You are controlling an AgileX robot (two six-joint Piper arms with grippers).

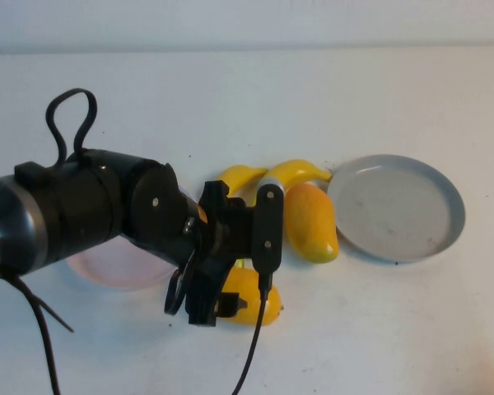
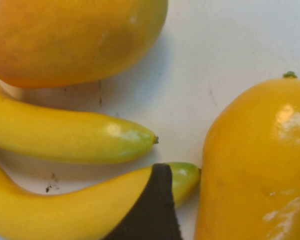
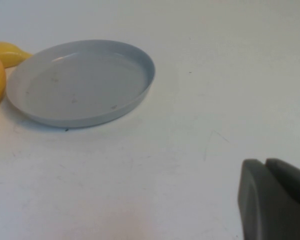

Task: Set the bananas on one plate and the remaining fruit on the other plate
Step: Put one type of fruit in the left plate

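Pointing tips at mango (image 2: 260, 165), bananas (image 2: 65, 135) under left gripper (image 1: 199, 298); right gripper (image 3: 275, 200) near plate (image 3: 80, 82).

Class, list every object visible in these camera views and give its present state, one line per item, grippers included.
Grey-blue round plate: empty, flat on the table.
Pale pink round plate: mostly hidden by the left arm.
Two slim yellow bananas: on the table, off both plates.
Two plump orange-yellow fruits: on the table, off both plates.
Left gripper: low over the fruit, holding nothing visible.
Right gripper: above bare table, away from the fruit.
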